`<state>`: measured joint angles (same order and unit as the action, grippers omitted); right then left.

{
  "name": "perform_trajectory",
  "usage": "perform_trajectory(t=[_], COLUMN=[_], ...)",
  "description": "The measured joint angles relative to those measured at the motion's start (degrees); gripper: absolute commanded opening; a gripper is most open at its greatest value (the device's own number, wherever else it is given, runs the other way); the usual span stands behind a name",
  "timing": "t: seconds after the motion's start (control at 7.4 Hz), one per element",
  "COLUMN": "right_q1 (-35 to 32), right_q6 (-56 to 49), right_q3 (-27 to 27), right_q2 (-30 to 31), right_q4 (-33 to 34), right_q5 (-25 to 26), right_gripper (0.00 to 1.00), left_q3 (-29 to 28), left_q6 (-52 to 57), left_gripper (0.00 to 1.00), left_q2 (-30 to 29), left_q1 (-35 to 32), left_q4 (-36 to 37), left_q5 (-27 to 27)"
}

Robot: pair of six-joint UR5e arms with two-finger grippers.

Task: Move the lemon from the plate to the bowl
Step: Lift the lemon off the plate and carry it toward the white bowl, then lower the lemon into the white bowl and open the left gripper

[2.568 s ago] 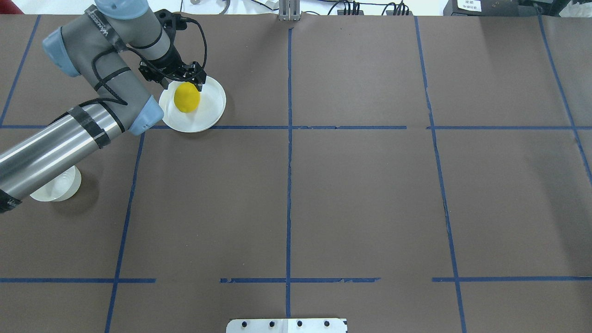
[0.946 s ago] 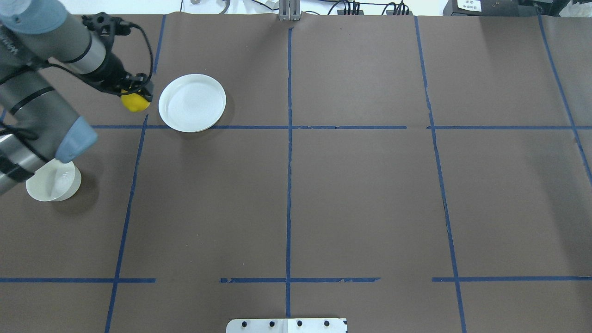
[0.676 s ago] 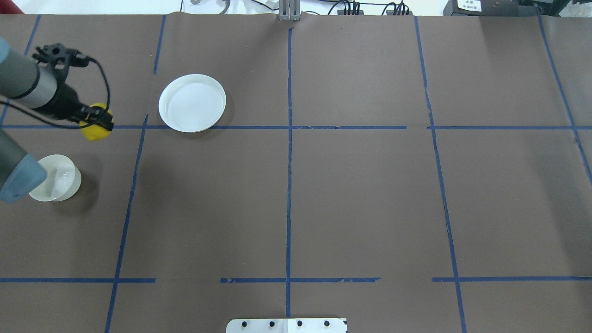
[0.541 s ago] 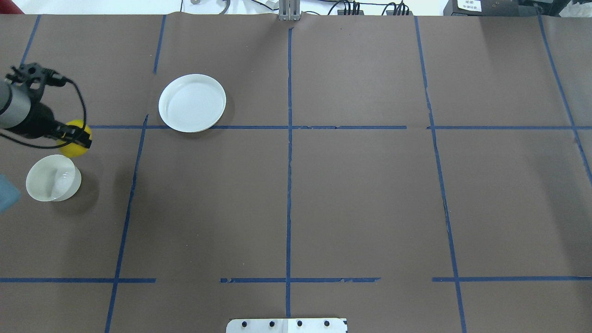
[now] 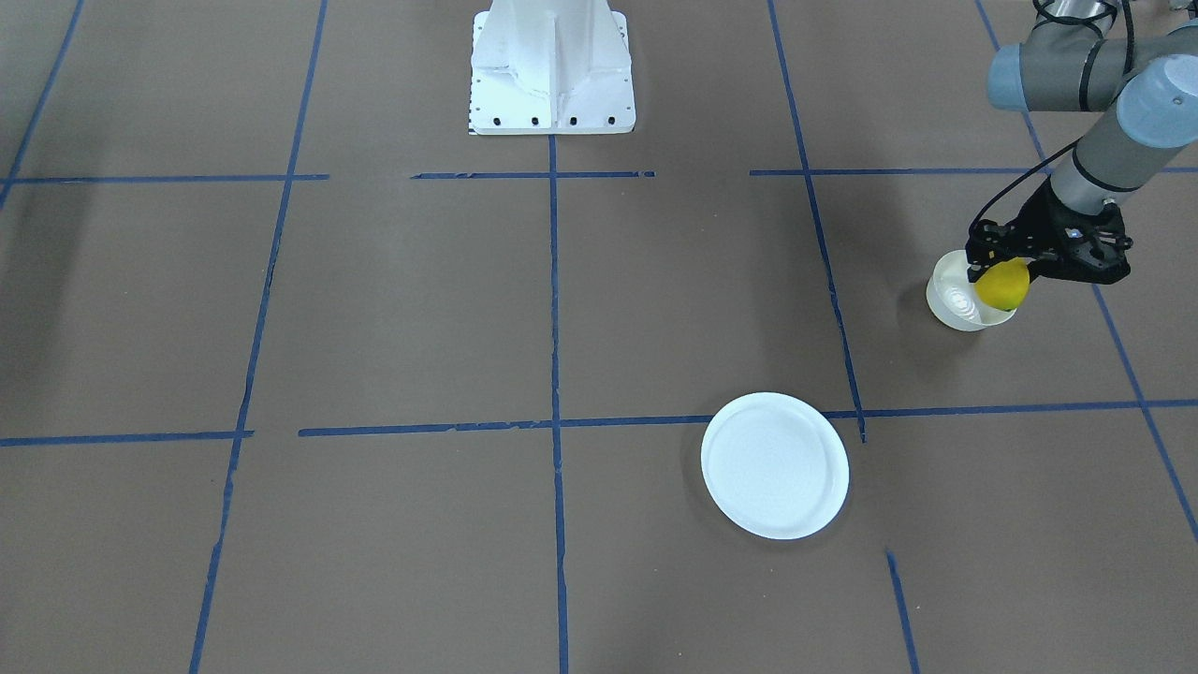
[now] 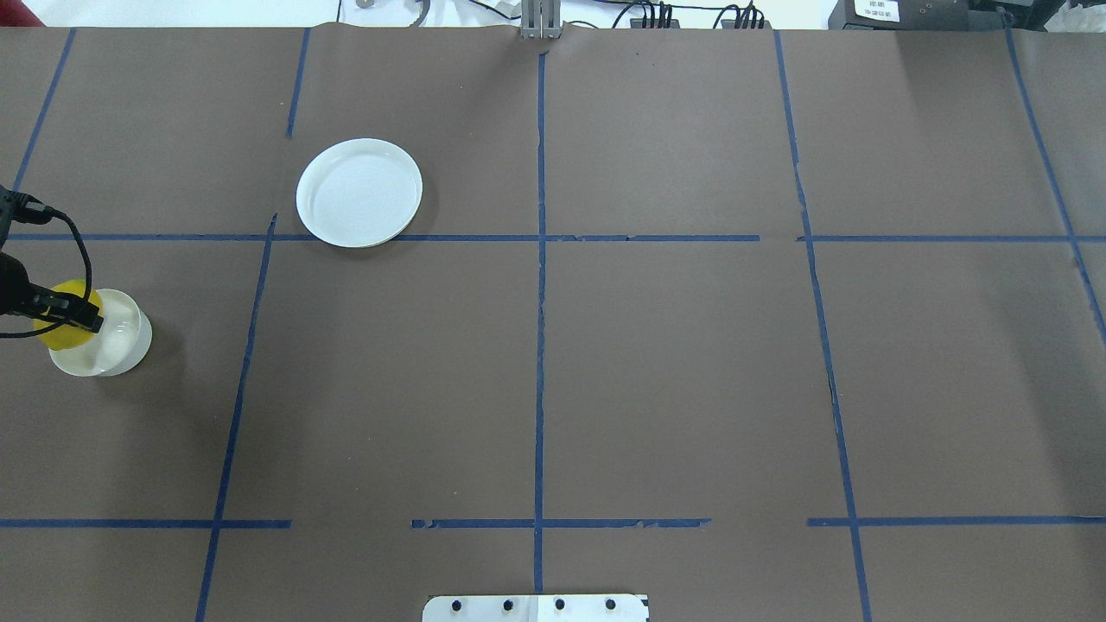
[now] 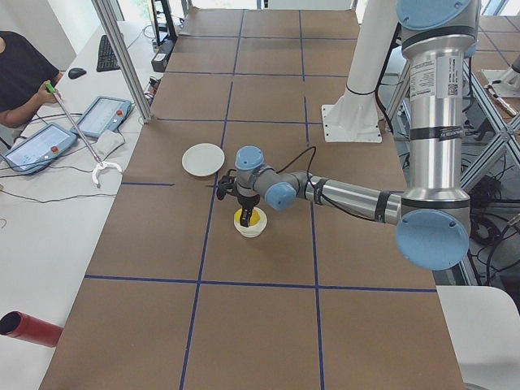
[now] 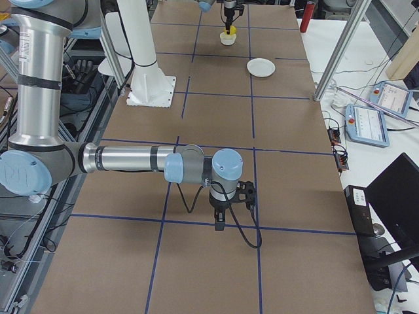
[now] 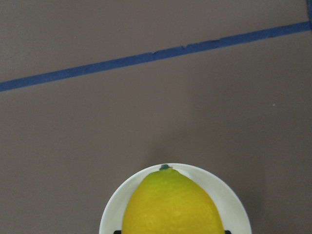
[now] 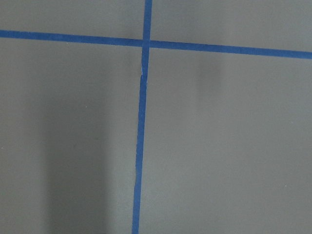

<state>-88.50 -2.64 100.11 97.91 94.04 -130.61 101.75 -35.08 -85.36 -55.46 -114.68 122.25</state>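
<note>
My left gripper (image 5: 1003,271) is shut on the yellow lemon (image 5: 1002,285) and holds it over the small off-white bowl (image 5: 950,304), at or just above its rim. In the overhead view the lemon (image 6: 59,335) overlaps the left side of the bowl (image 6: 121,341), with the gripper (image 6: 65,313) on top. The left wrist view shows the lemon (image 9: 171,204) with its green tip above the bowl's rim (image 9: 235,207). The flat white plate (image 6: 359,192) stands bare, well apart. My right gripper (image 8: 219,224) shows only in the exterior right view, above the mat; I cannot tell whether it is open.
The table is covered by a brown mat with a blue tape grid (image 6: 539,259). The white base of the robot (image 5: 552,70) stands at the table's edge. Tablets and cables (image 7: 73,130) lie on a side bench beyond the mat.
My left gripper has lifted the lemon off the plate and carried it left and back toward the robot, to over the bowl. The plate now holds nothing.
</note>
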Motion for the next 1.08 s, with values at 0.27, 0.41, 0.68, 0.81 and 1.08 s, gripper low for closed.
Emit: perform_trajectory(t=[0.27,0.41,0.68,0.81,1.08], right_q1=[0.0,0.0,0.0,0.0,0.0], right_q6=[0.0,0.0,0.0,0.0,0.0], right_q3=[0.0,0.0,0.0,0.0,0.0], right_q2=[0.0,0.0,0.0,0.0,0.0], right_q4=[0.0,0.0,0.0,0.0,0.0], right_q5=[0.0,0.0,0.0,0.0,0.0], right_gripper=[1.0,1.0,1.0,1.0,1.0], left_q3=[-0.18,-0.24,-0.52,-0.8,-1.33], left_q6=[-0.22,-0.31,-0.44,-0.42,-0.29], left_gripper=[0.0,0.0,0.23,0.55,1.0], left_q2=[0.11,0.02,-0.35,-0.47,-0.65], left_q1=[0.31,0.48,1.0,1.27,1.67], left_q4=[-0.02,-0.02,-0.04,-0.07,-0.18], left_q5=[0.23,0.33,0.41,0.38,0.38])
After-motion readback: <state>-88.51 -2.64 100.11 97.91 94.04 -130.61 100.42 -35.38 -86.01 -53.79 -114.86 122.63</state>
